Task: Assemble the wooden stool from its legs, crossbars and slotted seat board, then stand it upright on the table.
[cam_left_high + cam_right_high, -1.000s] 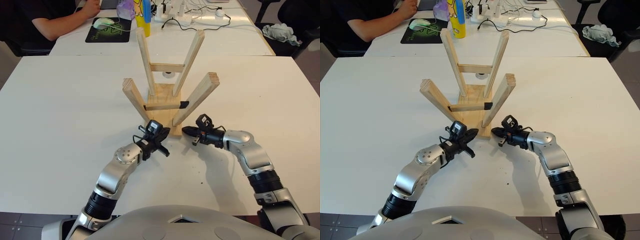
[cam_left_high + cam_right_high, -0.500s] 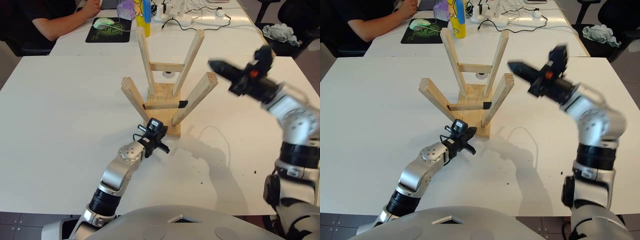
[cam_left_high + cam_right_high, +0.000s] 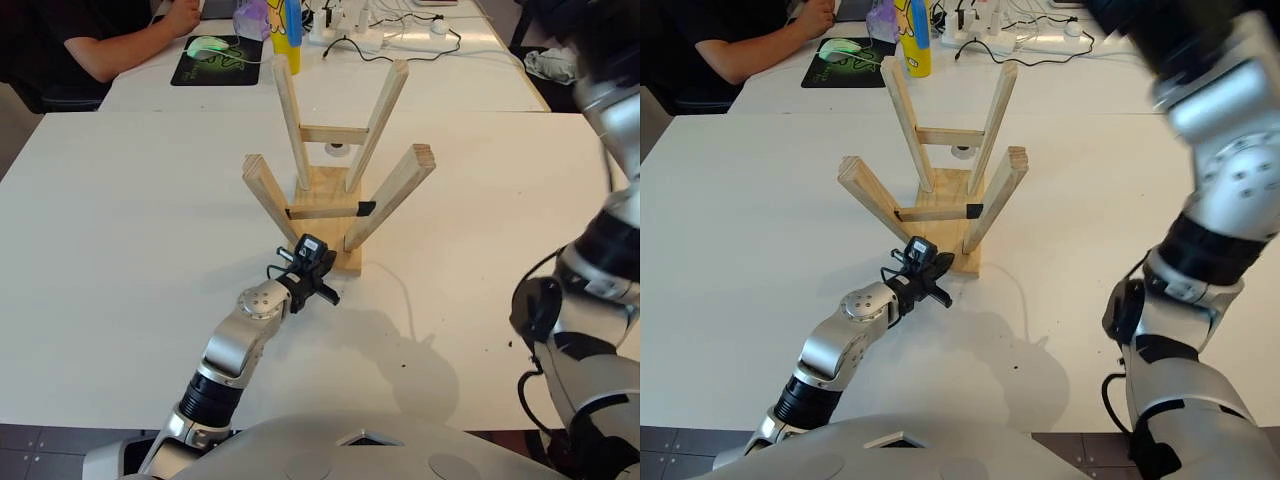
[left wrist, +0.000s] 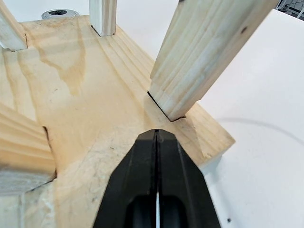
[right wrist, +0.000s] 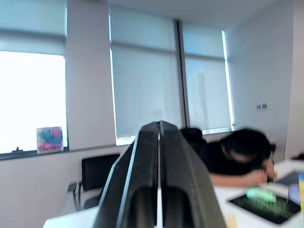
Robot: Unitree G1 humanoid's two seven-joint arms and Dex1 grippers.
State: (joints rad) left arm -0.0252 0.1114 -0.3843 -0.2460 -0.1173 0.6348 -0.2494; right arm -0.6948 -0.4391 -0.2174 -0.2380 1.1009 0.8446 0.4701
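One stool (image 3: pixel 326 188), upturned — left claw (image 3: pixel 332 297) beside

**Stool upside down at mid-table**

The pale wooden stool (image 3: pixel 335 190) is assembled and stands inverted near the middle of the white table (image 3: pixel 120 220). Its seat board (image 3: pixel 322 188) lies flat on the tabletop. Four legs rise from it, splaying outward. The far legs (image 3: pixel 288 115) reach highest in view, and the near legs (image 3: pixel 392 197) lean left and right. One crossbar (image 3: pixel 334 134) joins the far pair high up. A second crossbar (image 3: pixel 322 212) joins the near pair lower down, with a dark mark at its right end.
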